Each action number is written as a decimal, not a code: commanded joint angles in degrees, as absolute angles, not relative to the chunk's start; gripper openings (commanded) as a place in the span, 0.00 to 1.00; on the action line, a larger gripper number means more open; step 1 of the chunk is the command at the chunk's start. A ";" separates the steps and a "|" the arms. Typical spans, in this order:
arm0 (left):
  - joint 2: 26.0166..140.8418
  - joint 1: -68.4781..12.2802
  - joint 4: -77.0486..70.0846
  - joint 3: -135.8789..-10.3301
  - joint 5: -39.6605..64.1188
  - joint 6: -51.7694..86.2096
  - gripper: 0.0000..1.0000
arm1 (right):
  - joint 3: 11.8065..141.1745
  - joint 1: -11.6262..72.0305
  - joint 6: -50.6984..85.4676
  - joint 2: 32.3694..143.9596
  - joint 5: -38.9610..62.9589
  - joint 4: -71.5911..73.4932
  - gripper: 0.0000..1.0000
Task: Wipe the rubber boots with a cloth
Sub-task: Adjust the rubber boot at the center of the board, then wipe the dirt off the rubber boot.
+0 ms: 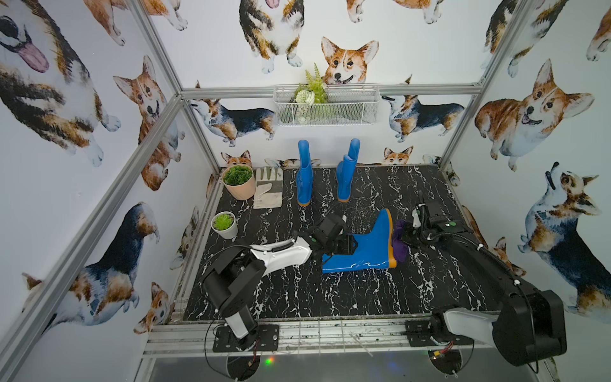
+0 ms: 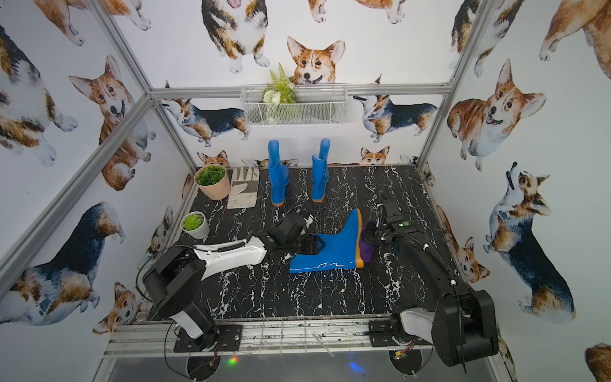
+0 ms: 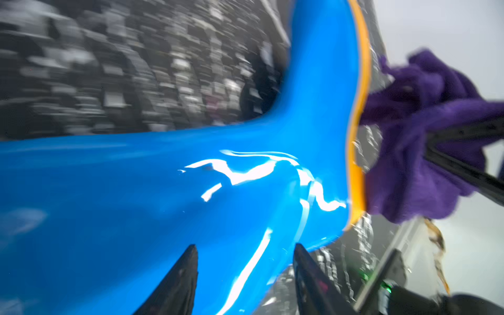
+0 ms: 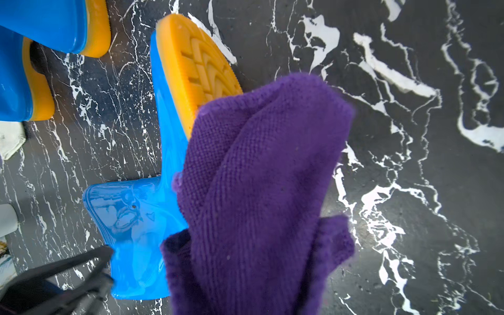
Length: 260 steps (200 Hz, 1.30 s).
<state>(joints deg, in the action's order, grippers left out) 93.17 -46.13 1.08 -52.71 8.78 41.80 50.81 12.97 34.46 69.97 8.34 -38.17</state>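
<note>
The boot (image 1: 367, 251) is lying on its side near the middle of the table (image 1: 297, 291), its shaft pointing toward the left edge and its sole (image 1: 392, 241) facing the right edge. The left gripper (image 1: 349, 245) is clamping the shaft's open end with its jaws partway apart, while the right gripper (image 1: 410, 235) is pinching the bunched cloth (image 1: 399, 252) tight, holding it against the sole. Two other boots (image 1: 304, 178) are standing along the rear edge.

A glossy blue boot (image 1: 363, 253) is lying on its side near the centre, orange sole facing right with the bunched purple cloth (image 1: 400, 243) resting against it, while two more boots (image 1: 304, 178) are standing at the far edge.
</note>
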 commanded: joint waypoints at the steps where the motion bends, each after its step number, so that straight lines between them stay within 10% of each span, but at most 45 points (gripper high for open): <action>1: 88.77 -39.10 7.46 -46.14 9.34 41.42 0.59 | 54.39 12.84 32.71 68.70 5.15 -39.74 0.00; 103: 99.50 -32.87 -16.97 -39.22 29.64 47.33 0.57 | 58.97 33.93 39.70 76.09 1.61 -33.78 0.00; 181: 97.53 -32.87 -21.61 -36.44 29.99 50.92 0.00 | 70.76 41.91 37.57 91.15 4.44 -33.03 0.00; 260: 93.36 -32.94 -20.78 -33.68 28.62 51.47 0.00 | 85.67 46.71 25.09 110.16 9.82 -41.58 0.00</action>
<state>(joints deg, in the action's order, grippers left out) 95.35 -32.99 -21.43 -34.09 29.47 51.00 85.43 48.23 30.28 108.55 10.13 -35.07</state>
